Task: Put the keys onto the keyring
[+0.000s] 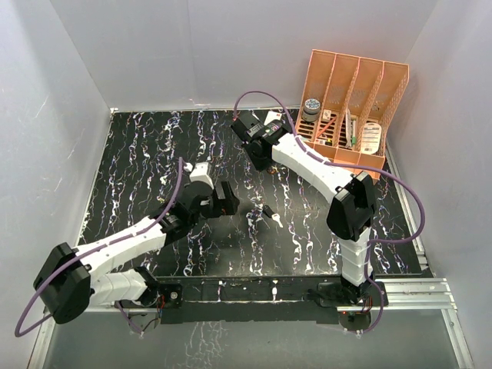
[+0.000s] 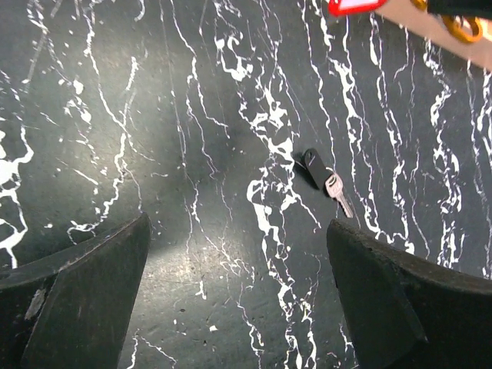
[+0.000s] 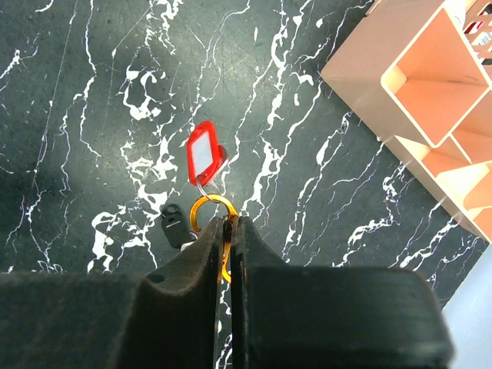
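Note:
My right gripper (image 3: 231,224) is shut on the orange keyring (image 3: 201,207), held above the back of the table (image 1: 154,154). The red tag (image 3: 205,154), with a white window, hangs from the ring by a small silver loop. A small black head (image 3: 173,223) shows just left of the ring; I cannot tell whether it hangs on it. In the top view this gripper (image 1: 261,131) is near the back centre. The black-headed key (image 2: 317,169) with a pale blade lies flat on the table (image 1: 270,216). My left gripper (image 2: 238,254) (image 1: 228,198) is open and empty, just short and left of that key.
An orange slotted organizer (image 1: 354,108) holding small items stands at the back right; it also shows in the right wrist view (image 3: 415,84). Its edge, beside the held red tag (image 2: 354,6) and orange ring (image 2: 461,29), shows at the left wrist view's top edge. White walls surround the table.

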